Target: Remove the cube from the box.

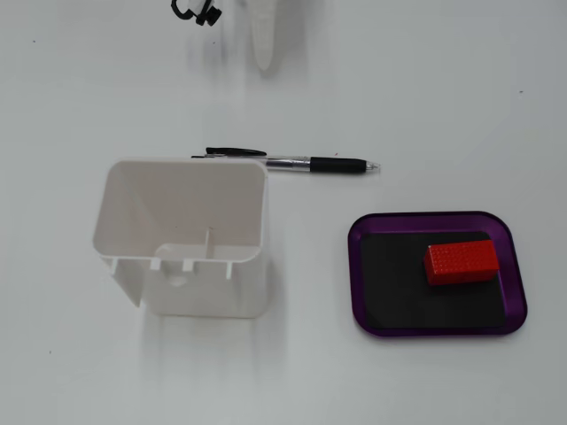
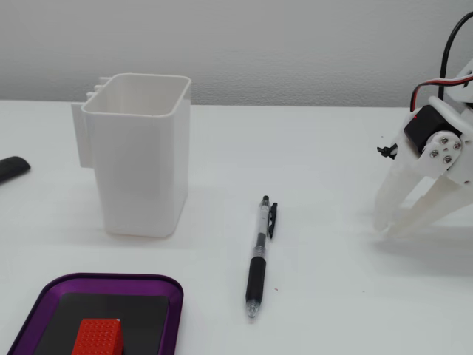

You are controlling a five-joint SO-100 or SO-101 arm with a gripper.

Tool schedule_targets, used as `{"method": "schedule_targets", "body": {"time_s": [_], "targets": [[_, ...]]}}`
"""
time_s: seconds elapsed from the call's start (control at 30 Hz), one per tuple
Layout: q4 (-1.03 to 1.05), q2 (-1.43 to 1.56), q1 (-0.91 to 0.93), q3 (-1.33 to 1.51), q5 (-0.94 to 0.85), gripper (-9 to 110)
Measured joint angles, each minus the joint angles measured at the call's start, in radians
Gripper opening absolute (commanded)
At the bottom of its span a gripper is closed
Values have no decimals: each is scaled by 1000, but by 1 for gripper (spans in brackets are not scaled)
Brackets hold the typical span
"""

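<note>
The small red cube, a textured rectangular block, lies flat on the black bottom of the shallow purple-rimmed box, toward its right side in a fixed view.

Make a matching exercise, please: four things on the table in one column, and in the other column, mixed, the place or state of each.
Things:
1. cube
2. box
3. pen
4. gripper

Places or states:
A. lies flat on the bare table beside the white container
B. tips down on the table, holding nothing
C. rests on a black floor inside a purple rim
D. shallow, purple-rimmed, holds one red thing

Pairs: 1-C, 2-D, 3-A, 4-B
</note>
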Motion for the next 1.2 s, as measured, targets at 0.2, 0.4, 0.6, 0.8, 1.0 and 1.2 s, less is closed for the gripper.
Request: {"method": "schedule_targets", "body": {"time_s": [0.2, 0.4, 0.6, 0.8, 1.0, 1.2], "targets": [[-5, 0, 0, 0, 0, 0], [-5, 0, 0, 0, 0, 0], [-6, 0, 0, 0, 18, 0], [-35, 0, 0, -114, 112, 0], [-41, -64, 0, -247, 124, -1], [-34, -466, -3, -538, 202, 0]]}}
